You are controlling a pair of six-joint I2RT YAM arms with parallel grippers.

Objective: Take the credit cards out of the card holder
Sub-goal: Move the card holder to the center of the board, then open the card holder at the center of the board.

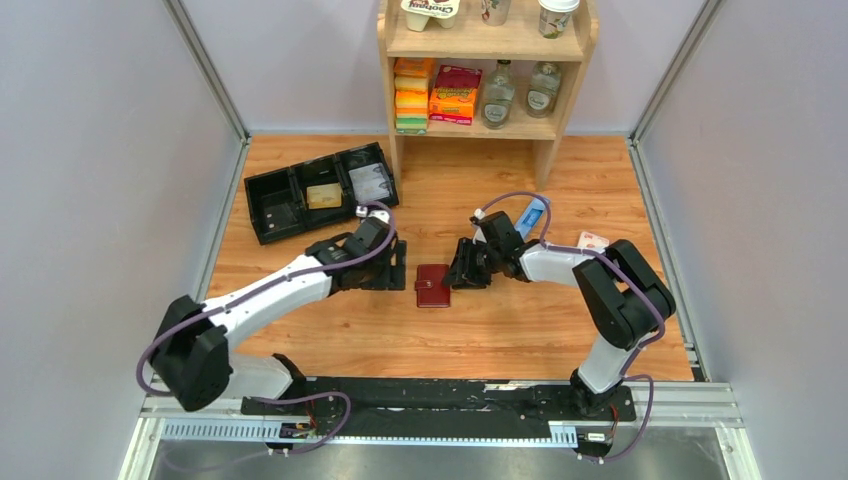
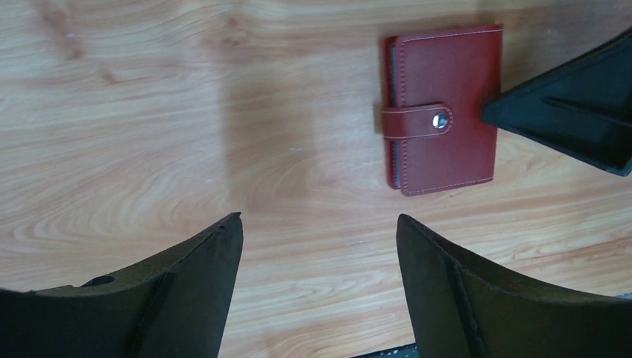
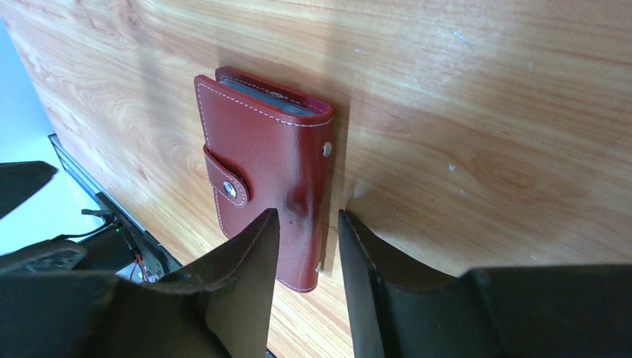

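The maroon card holder (image 1: pixel 432 285) lies flat on the wooden table between my two grippers, folded shut with its snap tab (image 2: pixel 417 121) fastened. The credit cards are hidden inside it; only pale blue-grey sleeve edges (image 3: pixel 261 95) show at its open side. My left gripper (image 1: pixel 396 275) (image 2: pixel 319 218) hovers just left of the holder, open wide with bare wood between its fingers. My right gripper (image 1: pixel 461 274) (image 3: pixel 308 213) sits at the holder's right edge with its jaws a little apart over the holder's (image 3: pixel 276 164) spine side, and nothing is held. One right finger (image 2: pixel 566 112) touches the holder's (image 2: pixel 447 74) edge.
A black compartment tray (image 1: pixel 262 215) at the back left holds a tan block (image 1: pixel 322 196) and a pale grey flat item (image 1: pixel 370 182). A wooden shelf (image 1: pixel 545 150) with packets and bottles stands at the back. A long blue box (image 1: pixel 530 215) and a small pink-white box (image 1: pixel 592 240) lie behind my right arm.
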